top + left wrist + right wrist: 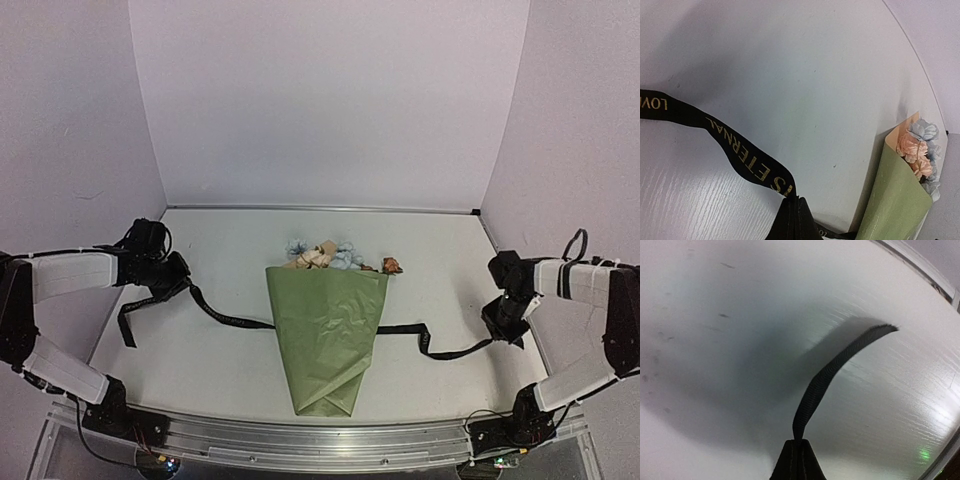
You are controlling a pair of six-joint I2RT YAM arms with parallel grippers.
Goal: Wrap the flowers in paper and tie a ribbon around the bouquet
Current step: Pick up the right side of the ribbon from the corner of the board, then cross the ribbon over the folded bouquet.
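Where the left end effector (792, 220) pinches shut on it, the long narrow black ribbon (735, 145) carries gold print reading "ETERNAL", with a cut-off "LOV" further along. Likewise closed, the right end effector (799, 457) grips the ribbon near its other end. Between them: olive-green paper-cone bouquet (330, 340), flat on the white worktop (220, 250), ribbon meeting both its edges. Blue, cream and brownish flower heads (322, 255) at the wide far end.

We see olive-green paper (328, 330), its inner face tan, around flowers (322, 254) in pale blue, peach-cream and one brownish-orange. The ribbon (735, 145) is black with gold capital lettering, its other face plain and ribbed. The table (220, 250) is white, faintly wood-grained.
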